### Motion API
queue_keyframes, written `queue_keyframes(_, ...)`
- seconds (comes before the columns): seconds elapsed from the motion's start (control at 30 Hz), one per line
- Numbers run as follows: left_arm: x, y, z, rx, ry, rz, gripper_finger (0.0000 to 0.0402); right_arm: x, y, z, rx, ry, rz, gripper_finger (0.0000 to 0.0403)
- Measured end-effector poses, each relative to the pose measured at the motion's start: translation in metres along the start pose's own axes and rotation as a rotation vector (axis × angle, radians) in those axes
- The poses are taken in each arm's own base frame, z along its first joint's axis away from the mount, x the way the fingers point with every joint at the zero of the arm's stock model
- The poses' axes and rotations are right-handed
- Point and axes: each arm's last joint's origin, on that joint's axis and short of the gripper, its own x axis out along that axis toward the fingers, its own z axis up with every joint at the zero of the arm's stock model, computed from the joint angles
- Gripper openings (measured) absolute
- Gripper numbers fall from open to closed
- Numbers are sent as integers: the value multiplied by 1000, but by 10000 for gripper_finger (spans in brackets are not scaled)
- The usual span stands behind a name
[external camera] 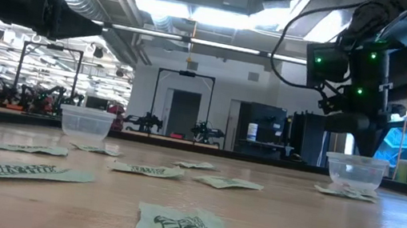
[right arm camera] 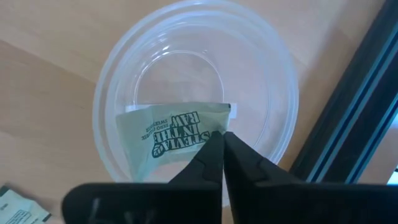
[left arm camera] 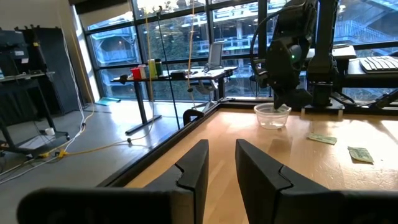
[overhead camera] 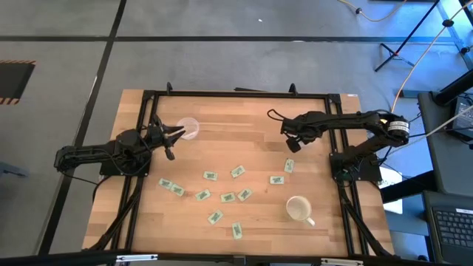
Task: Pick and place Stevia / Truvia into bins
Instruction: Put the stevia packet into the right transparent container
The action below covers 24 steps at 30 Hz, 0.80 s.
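Several Stevia packets (overhead camera: 228, 197), white with green print, lie flat across the middle and near part of the wooden table. My right gripper (right arm camera: 222, 138) hangs over the right clear cup (right arm camera: 261, 74), shut on one packet (right arm camera: 168, 134). That cup also shows in the low view (external camera: 355, 171) under the gripper. The left clear cup (overhead camera: 188, 128) stands on its base near the table's far left. My left gripper (overhead camera: 174, 136) hovers just beside it, open and holding nothing. My right gripper pinches one Stevia packet by a long edge near its corner (right arm camera: 214, 127) between the two fingertips. The fingers come from above, pointing down. The packet is lifted clear and spreads out roughly flat over the mouth of the right cup.
An opaque white mug (overhead camera: 299, 209) with a handle stands near the table's near right. A black frame (overhead camera: 236, 94) runs around the table's edges. One packet (overhead camera: 289, 166) lies just near of the right cup. Bare wood lies between the two cups.
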Motion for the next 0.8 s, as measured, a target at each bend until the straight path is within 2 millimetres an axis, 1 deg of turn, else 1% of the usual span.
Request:
queue_keyframes(0.1,0,0,0,0,0,0,75,0,0,0,15,0,0,31)
queue_keyframes(0.3,0,0,0,0,0,0,75,0,-1,0,-17,-5,-22,98)
queue_keyframes(0.37,0,0,0,0,0,1,75,-4,-3,0,-19,7,-38,116)
queue_keyframes(0.47,0,0,0,0,1,5,75,-16,-5,4,-19,16,-49,130)
queue_keyframes(0.6,0,0,0,0,1,7,75,-41,-3,10,-49,-58,10,133)
queue_keyframes(0.7,0,0,0,0,1,6,75,-61,4,11,-147,-98,105,133)
queue_keyframes(0.8,0,0,0,0,1,6,75,-75,16,7,-298,-121,192,133)
